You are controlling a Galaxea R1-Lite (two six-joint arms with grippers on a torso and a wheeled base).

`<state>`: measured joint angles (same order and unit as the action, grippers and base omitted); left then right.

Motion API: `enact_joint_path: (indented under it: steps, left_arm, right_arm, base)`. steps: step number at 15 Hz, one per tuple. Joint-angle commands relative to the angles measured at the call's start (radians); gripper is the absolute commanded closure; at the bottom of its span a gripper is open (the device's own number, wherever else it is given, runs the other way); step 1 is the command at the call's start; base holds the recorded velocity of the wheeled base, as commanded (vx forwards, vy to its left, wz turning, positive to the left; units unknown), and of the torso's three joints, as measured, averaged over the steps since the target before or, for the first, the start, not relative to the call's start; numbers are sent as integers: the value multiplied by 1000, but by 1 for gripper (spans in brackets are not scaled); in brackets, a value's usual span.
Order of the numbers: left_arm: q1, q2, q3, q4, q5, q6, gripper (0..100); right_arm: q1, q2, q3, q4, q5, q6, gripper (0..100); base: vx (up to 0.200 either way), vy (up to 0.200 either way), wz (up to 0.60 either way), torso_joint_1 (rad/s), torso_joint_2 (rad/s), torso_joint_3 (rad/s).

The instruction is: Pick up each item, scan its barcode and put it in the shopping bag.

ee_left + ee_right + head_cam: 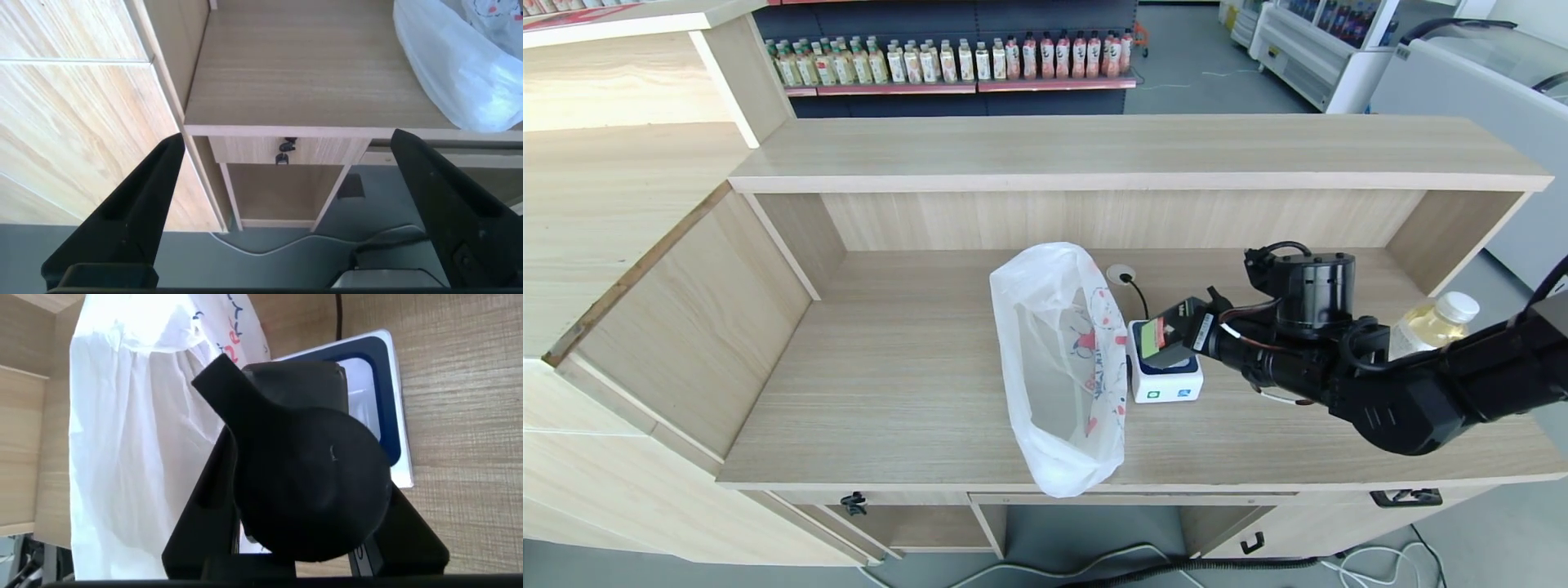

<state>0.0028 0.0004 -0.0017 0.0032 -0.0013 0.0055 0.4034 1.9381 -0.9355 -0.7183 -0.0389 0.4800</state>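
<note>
My right gripper is shut on a small dark packet with a green and red label and holds it just above the white barcode scanner. In the right wrist view the packet hides most of the scanner's blue-framed window. Left of the scanner stands the white plastic shopping bag, its mouth open toward me. A clear bottle of yellow liquid stands behind the right arm. My left gripper is open and holds nothing, raised above counter height in front of the counter's left front edge.
The scanner's black cable runs back to a round hole in the counter. A raised wooden ledge and side walls enclose the counter on three sides. A keyed drawer sits under the front edge.
</note>
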Motion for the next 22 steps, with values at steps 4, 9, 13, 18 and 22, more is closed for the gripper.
enact_joint_path:
  steps: [4, 9, 13, 18, 22]
  left_arm:
    - [0, 0, 0, 0, 1, 1, 0]
    - [0, 0, 0, 0, 1, 1, 0]
    - [0, 0, 0, 0, 0, 1, 0]
    - [0, 0, 0, 0, 0, 1, 0]
    - [0, 0, 0, 0, 0, 1, 0]
  right_arm:
    - [-3, 19, 11, -3, 1, 2, 100]
    - [-3, 51, 15, -52, 2, 2, 100]
    - [-3, 73, 17, -66, -2, 5, 100]
    - [-3, 68, 11, -66, -1, 8, 100]
    - [8, -2, 15, -130, 1, -4, 100]
  base:
    - [0, 0, 0, 0, 0, 0]
    - [0, 0, 0, 0, 0, 0]
    - [0, 0, 0, 0, 0, 0]
    - [0, 0, 0, 0, 0, 0]
    - [0, 0, 0, 0, 0, 0]
